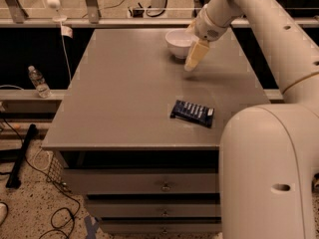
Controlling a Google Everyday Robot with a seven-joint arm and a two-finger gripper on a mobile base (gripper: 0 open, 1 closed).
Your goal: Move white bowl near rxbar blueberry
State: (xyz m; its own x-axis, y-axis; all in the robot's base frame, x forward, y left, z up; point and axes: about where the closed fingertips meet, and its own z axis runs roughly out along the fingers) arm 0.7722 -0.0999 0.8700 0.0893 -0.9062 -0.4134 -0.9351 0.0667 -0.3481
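pincer [193,59]: just beside white bowl [178,41], at its right rim; open or closed, I cannot tell
rxbar blueberry [193,113]: flat on worktop [124,93], well apart

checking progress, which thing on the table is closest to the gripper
The white bowl, beside the gripper; the rxbar blueberry lies apart, toward the front.

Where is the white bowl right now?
The white bowl sits at the table's far edge, the hand close beside it; the snack bar lies apart, nearer the camera.
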